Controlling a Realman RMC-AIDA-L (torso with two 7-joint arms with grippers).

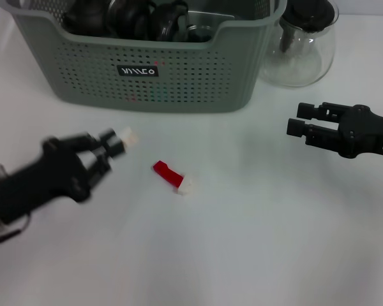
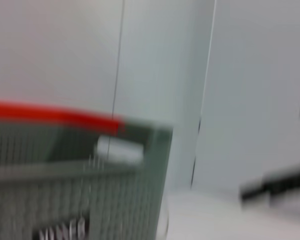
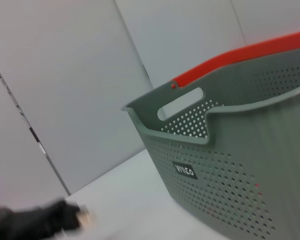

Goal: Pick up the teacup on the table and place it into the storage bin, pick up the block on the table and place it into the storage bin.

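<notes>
The grey-green storage bin (image 1: 83, 76) stands at the back of the white table and also shows in the left wrist view (image 2: 65, 200) and the right wrist view (image 3: 250, 165). Dark rounded vessels (image 1: 140, 19) lie inside it; I cannot tell if one is the teacup, and no teacup shows on the table. A red and white block (image 1: 172, 177) lies on the table in front of the bin. To its left, my left gripper (image 1: 120, 140) is blurred and shut on a small whitish block (image 1: 130, 135), seen too in the right wrist view (image 3: 83, 218). My right gripper (image 1: 295, 118) hovers open at the right, holding nothing.
A clear glass teapot (image 1: 300, 51) with a dark lid stands right of the bin. The bin has an orange-red back rim (image 3: 240, 52) and a handle slot. Pale wall panels rise behind the table.
</notes>
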